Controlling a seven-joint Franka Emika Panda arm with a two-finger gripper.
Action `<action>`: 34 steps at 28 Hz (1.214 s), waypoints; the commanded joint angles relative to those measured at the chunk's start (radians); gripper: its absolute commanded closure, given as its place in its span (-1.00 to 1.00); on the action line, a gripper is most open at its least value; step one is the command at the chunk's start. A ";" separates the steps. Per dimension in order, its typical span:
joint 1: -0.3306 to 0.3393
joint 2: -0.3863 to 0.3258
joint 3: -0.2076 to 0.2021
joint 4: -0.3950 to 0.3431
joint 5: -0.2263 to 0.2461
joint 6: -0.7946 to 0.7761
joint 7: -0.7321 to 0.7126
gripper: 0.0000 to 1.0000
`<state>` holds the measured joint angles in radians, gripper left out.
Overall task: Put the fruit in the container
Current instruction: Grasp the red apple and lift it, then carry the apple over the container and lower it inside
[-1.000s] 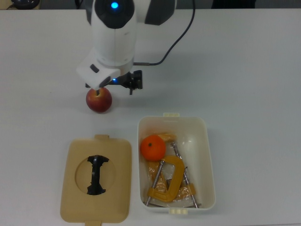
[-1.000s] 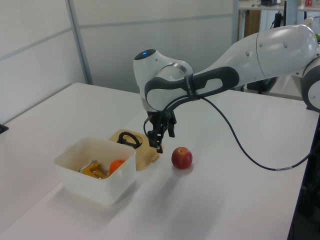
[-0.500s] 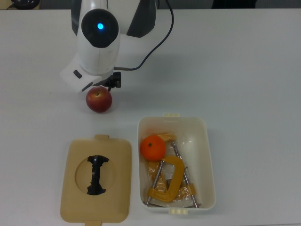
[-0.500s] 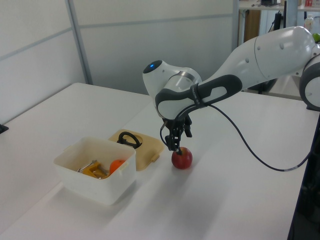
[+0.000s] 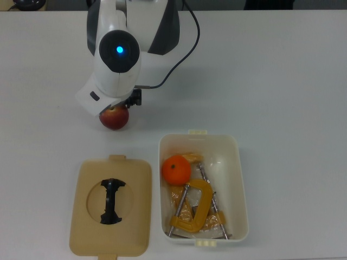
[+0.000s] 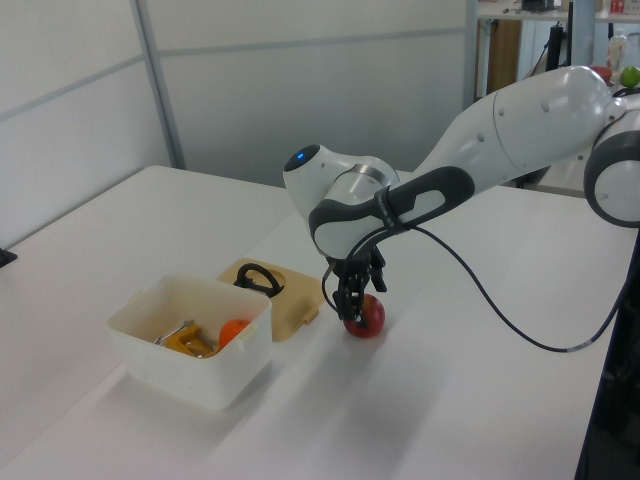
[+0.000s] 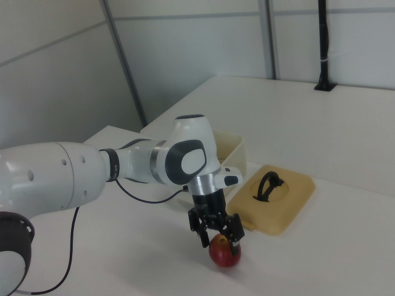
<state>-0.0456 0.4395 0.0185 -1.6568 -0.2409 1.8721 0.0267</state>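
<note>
A dark red apple (image 5: 115,118) (image 6: 367,316) (image 7: 226,255) rests on the white table, to the top view's upper left of the container. My gripper (image 6: 355,306) (image 7: 220,242) has come down over it, open, with one finger on each side of the fruit; I cannot tell whether they touch it. In the top view the arm's wrist hides most of the gripper. The orange mandarin (image 5: 176,169) (image 6: 235,330) lies inside the cream-white tub (image 5: 242,187) (image 6: 190,375), at its end nearest the apple.
An orange-yellow C-clamp (image 5: 195,208) and crumpled wrapping share the tub with the mandarin. A flat tan lid (image 5: 87,216) (image 6: 295,298) (image 7: 281,200) with a black handle lies beside the tub, on the top view's left. The arm's black cable (image 5: 181,54) trails over the table.
The gripper swung from beside the apple to above it, then dropped so its fingers straddle the fruit. The apple, tub and lid stayed put.
</note>
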 commanded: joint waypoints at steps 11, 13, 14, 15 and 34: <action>0.009 0.019 0.003 0.022 -0.035 0.030 -0.045 0.90; 0.006 0.012 0.003 0.028 -0.025 0.027 -0.079 1.00; 0.004 0.010 0.003 0.034 -0.014 0.025 -0.082 1.00; 0.003 0.008 0.003 0.043 0.001 0.024 -0.082 1.00; 0.013 -0.022 0.075 0.238 0.242 0.272 -0.051 0.93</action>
<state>-0.0381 0.4106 0.0573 -1.4187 -0.0329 2.0087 -0.0320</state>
